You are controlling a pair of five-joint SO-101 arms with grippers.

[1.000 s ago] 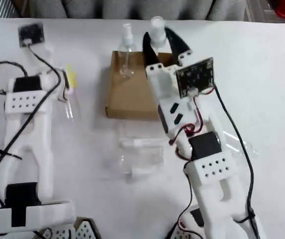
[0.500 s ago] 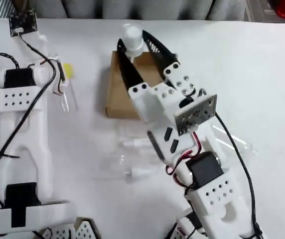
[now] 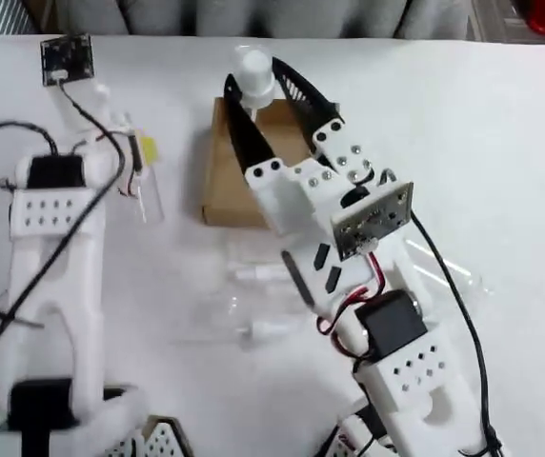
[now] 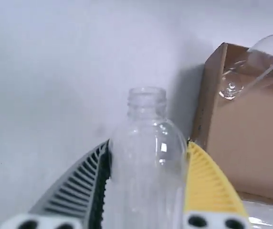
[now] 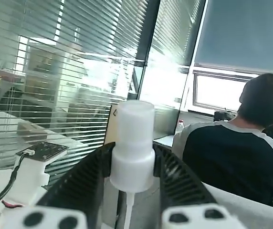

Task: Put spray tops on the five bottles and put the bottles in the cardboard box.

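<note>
The step in hand looks like capping: one arm has the bottle, the other has the top, and the two are not yet joined.

The left gripper [image 4: 147, 153] is closed around an open bottle [image 4: 147, 114] at its shoulder, one grey and one yellow finger pressed on each side. It holds the bottle just left of the cardboard box [image 3: 239, 186].

The right gripper [image 3: 253, 82] is half open and pinches a white spray top [image 3: 253, 69] between its black fingers, above the far edge of the box.

The next move, I think, calls for bringing the top leftward over the bottle's neck and guiding the thin tube in straight – a small slant would make it miss.

More clear bottles [image 3: 263, 300] lie on the table [image 3: 501, 133], near side of the box.
</note>
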